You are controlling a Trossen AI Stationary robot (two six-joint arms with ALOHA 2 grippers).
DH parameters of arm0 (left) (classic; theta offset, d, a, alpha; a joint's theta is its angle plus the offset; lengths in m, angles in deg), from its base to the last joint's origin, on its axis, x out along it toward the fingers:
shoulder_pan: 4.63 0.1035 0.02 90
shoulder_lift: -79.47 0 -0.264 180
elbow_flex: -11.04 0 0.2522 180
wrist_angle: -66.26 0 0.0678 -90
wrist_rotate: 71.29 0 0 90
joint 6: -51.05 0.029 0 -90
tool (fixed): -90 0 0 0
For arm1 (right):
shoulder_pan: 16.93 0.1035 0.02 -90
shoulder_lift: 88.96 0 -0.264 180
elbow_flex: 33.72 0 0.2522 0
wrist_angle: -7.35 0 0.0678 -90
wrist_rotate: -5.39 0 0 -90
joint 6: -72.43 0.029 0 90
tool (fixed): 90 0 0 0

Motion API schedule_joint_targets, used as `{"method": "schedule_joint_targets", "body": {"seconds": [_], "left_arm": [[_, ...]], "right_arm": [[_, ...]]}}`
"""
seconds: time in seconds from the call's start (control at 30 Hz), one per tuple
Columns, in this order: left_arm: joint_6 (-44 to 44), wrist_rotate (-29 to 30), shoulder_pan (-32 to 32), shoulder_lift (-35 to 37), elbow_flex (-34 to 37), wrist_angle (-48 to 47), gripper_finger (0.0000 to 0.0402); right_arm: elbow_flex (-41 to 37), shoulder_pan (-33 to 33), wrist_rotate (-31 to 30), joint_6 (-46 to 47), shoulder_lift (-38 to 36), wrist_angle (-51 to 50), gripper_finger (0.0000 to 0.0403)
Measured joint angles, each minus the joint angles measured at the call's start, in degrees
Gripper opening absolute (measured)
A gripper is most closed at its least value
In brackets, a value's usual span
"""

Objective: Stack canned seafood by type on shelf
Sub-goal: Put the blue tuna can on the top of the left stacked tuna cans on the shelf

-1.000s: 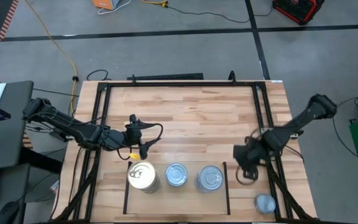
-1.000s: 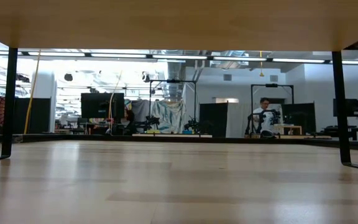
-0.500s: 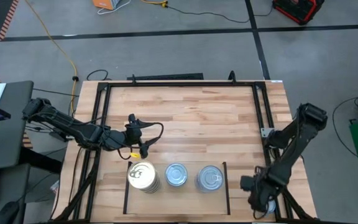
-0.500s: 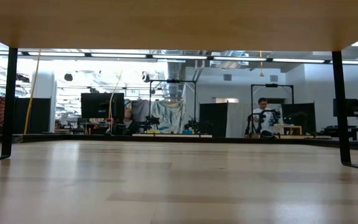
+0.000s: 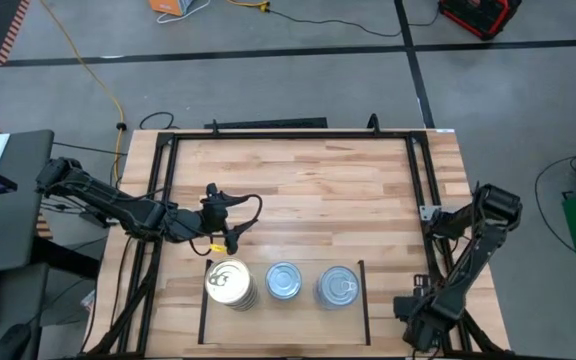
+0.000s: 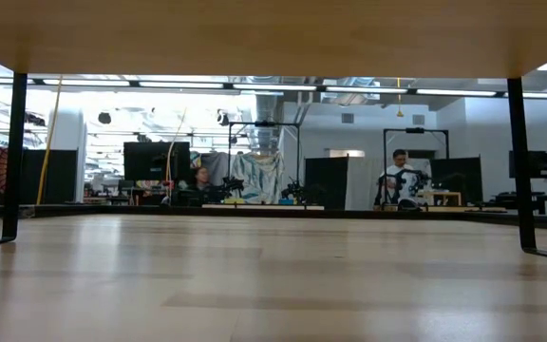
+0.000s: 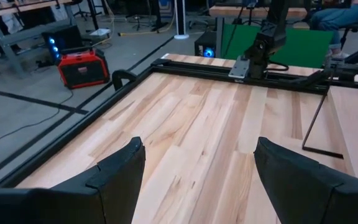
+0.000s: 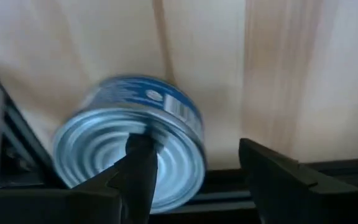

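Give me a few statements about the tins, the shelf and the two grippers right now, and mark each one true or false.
1. Three stacks of tins stand side by side on the shelf. True.
2. The gold-topped stack is the rightmost one. False: it is the leftmost, with the silver-topped stacks and beside it.
3. The right gripper hangs open over a blue-sided tin near the table's right front corner. True.
4. The left gripper is clamped on a tin. False: it is open and empty, over bare wood behind the shelf.
5. The blue-sided tin lies inside the shelf. False: it sits outside, by the black frame.
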Motion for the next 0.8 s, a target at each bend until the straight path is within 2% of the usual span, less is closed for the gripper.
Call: {"method": "schedule_joint_targets", "body": {"seconds": [0.1,0.2,0.23,0.33,0.43,0.5,0.57,0.8], "left_arm": [[-0.02,0.00,0.00,0.00,0.00,0.18,0.0288],[0.00,0.00,0.00,0.00,0.00,0.24,0.0288],[-0.01,0.00,0.00,0.00,0.00,0.24,0.0288],[0.00,0.00,0.00,0.00,0.00,0.15,0.0288],[0.07,0.00,0.00,0.00,0.00,0.02,0.0288],[0.08,-0.02,-0.02,0.00,0.00,-0.11,0.0288],[0.13,-0.08,-0.31,0.00,0.00,-0.10,0.0288],[4.13,0.19,-0.74,1.70,0.00,0.46,0.0288]], "right_arm": [[0.23,-1.70,-1.31,-4.00,2.34,-5.55,0.0254],[0.16,-4.62,-9.62,-8.64,2.71,-11.05,0.0254],[0.06,-5.91,-14.07,-10.15,2.52,-12.53,0.0254],[-0.58,-10.48,-32.77,-12.27,2.03,-18.53,0.0254],[-0.57,-15.96,-46.37,-8.30,-0.04,-29.60,0.0254],[-0.56,-19.03,-48.93,-8.44,-2.72,-31.99,0.0254],[-0.60,-20.57,-49.99,-11.09,-5.71,-29.66,0.0254],[-0.49,-21.43,-52.58,-8.70,-20.32,-27.81,0.0254]]}}
